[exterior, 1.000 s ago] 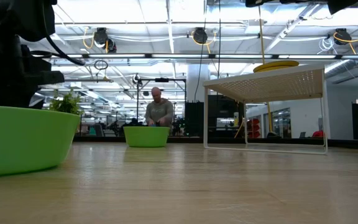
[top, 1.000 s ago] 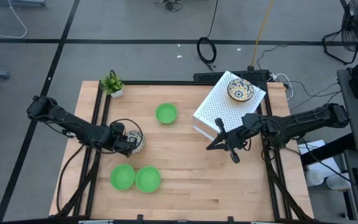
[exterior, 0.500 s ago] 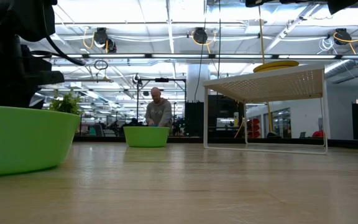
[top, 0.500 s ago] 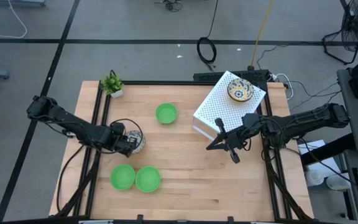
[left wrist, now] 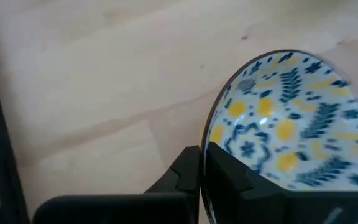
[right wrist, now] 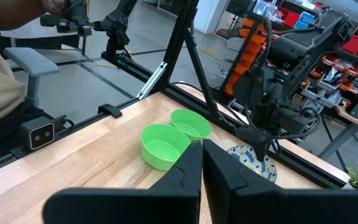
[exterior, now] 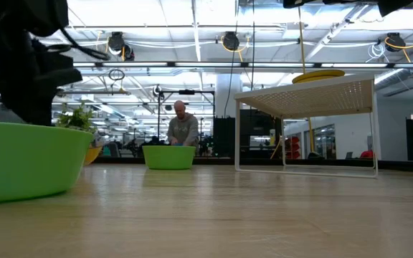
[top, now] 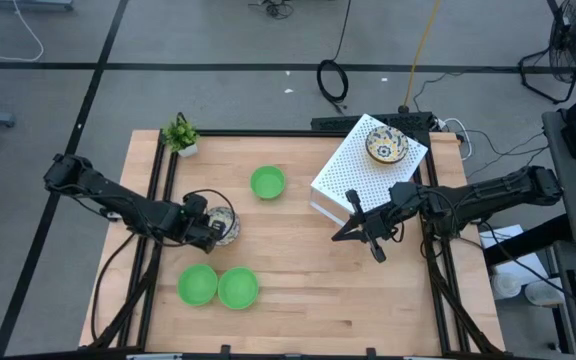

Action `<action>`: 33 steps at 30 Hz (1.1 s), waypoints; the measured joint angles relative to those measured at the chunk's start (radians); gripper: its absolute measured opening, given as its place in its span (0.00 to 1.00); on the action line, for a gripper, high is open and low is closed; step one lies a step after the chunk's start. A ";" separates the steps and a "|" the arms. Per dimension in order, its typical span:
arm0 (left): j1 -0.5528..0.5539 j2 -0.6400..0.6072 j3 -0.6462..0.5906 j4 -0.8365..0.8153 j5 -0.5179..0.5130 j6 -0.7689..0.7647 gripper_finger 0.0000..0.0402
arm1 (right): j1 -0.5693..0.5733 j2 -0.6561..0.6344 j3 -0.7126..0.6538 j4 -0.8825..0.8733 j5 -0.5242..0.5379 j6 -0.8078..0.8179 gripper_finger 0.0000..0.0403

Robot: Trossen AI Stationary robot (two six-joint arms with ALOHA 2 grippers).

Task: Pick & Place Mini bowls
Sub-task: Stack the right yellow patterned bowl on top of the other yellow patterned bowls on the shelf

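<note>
My left gripper (top: 211, 231) is shut on a cream-white mini bowl with a blue and yellow floral pattern (left wrist: 288, 121) at the table's left middle. Two plain green mini bowls (top: 197, 284) (top: 237, 287) stand side by side on their bases near the front left, and a third (top: 267, 182) stands farther back. Another floral mini bowl (top: 386, 146) rests on a white perforated rack (top: 353, 170) at the back right. My right gripper (top: 370, 238) hangs shut in front of the rack, touching nothing. My left gripper pinches the floral bowl's rim (left wrist: 209, 134), one finger (left wrist: 238, 177) inside the bowl and the other finger (left wrist: 182, 174) outside its wall. The fingers slant down from the table's left side. The bowl is tilted; whether its base touches the table, I cannot tell.
A small potted plant (top: 180, 133) stands at the back left corner. Black frame rails (top: 158, 200) run along the table's left and right sides. Bare wood lies across the table's middle and front right. A person (exterior: 183, 129) shows in the room beyond.
My left gripper has turned at the wrist and risen slightly. The floral bowl in it has tipped and shifted a little toward the table's right; its yellow underside now shows beside the near green bowl in the low view.
</note>
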 joint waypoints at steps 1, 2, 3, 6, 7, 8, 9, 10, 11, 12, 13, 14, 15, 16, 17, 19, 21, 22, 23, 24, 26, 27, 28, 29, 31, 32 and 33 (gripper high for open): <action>0.000 0.000 0.010 -0.001 -0.013 0.020 0.03 | 0.000 0.000 0.000 0.000 0.000 0.000 0.00; 0.000 0.000 0.019 -0.005 -0.031 0.037 0.02 | 0.000 0.000 0.000 0.000 0.000 0.000 0.00; 0.000 0.000 0.028 -0.007 -0.048 0.047 0.02 | 0.000 0.000 0.000 0.000 0.000 0.000 0.00; 0.000 -0.001 0.055 0.004 -0.123 0.075 0.03 | 0.000 0.000 0.000 0.000 0.000 0.000 0.00; 0.000 -0.001 0.063 0.009 -0.142 0.090 0.03 | 0.000 0.000 0.000 0.000 0.000 0.000 0.00; 0.000 -0.001 0.070 0.016 -0.164 0.103 0.03 | 0.000 0.000 0.000 0.000 0.000 0.000 0.00; 0.000 -0.001 0.075 0.027 -0.186 0.129 0.02 | 0.000 0.000 0.000 0.000 0.000 0.000 0.00; 0.000 -0.001 0.080 0.046 -0.207 0.168 0.02 | 0.000 0.000 0.000 0.000 0.000 0.000 0.00; 0.000 -0.001 0.084 0.076 -0.230 0.223 0.02 | 0.000 0.000 0.000 0.000 0.000 0.000 0.00; 0.000 -0.001 0.088 0.120 -0.252 0.283 0.02 | 0.000 0.000 0.000 0.000 0.000 0.000 0.00; 0.000 -0.001 0.094 0.168 -0.274 0.341 0.02 | 0.000 0.000 0.000 0.000 0.000 0.000 0.00; 0.000 -0.001 0.097 0.221 -0.300 0.408 0.03 | 0.000 0.000 0.000 0.000 0.000 -0.001 0.00; 0.000 -0.002 0.099 0.271 -0.324 0.476 0.03 | 0.000 0.000 0.000 0.000 0.000 -0.001 0.00; 0.000 -0.002 0.099 0.320 -0.345 0.546 0.03 | 0.000 0.000 0.000 0.000 0.000 0.000 0.00; 0.000 -0.002 0.099 0.371 -0.363 0.619 0.02 | 0.000 0.000 0.000 0.000 0.000 0.000 0.00; 0.000 -0.002 0.099 0.482 -0.403 0.767 0.02 | 0.000 0.000 0.000 0.000 0.000 0.000 0.00; 0.000 -0.002 0.099 0.581 -0.450 0.914 0.02 | 0.000 0.000 0.000 0.000 0.000 0.000 0.00; 0.000 -0.002 0.099 0.631 -0.471 0.991 0.02 | 0.000 0.000 0.000 0.000 0.000 0.005 0.00; 0.000 -0.002 0.099 0.683 -0.491 1.066 0.03 | 0.000 0.000 0.000 0.000 0.000 0.013 0.00; 0.000 -0.002 0.099 0.737 -0.513 1.137 0.03 | 0.000 0.000 0.000 0.000 0.000 0.024 0.00; 0.000 -0.002 0.099 0.830 -0.560 1.271 0.02 | 0.000 0.000 0.000 0.000 0.000 0.048 0.00; 0.000 -0.002 0.099 0.873 -0.580 1.337 0.02 | 0.000 0.000 0.000 0.000 0.000 0.061 0.00; 0.000 -0.002 0.099 0.913 -0.599 1.399 0.02 | 0.000 0.000 0.000 0.000 0.000 0.074 0.00; 0.000 -0.002 0.099 0.951 -0.615 1.458 0.02 | 0.000 0.000 0.000 0.000 0.000 0.085 0.00; 0.000 -0.002 0.099 1.027 -0.647 1.568 0.02 | 0.000 0.000 0.000 0.000 0.000 0.111 0.00; 0.000 -0.002 0.099 1.056 -0.661 1.617 0.02 | 0.000 0.000 0.000 0.000 0.000 0.126 0.00; 0.000 -0.002 0.099 1.082 -0.673 1.658 0.02 | 0.000 0.000 0.000 0.000 0.000 0.141 0.00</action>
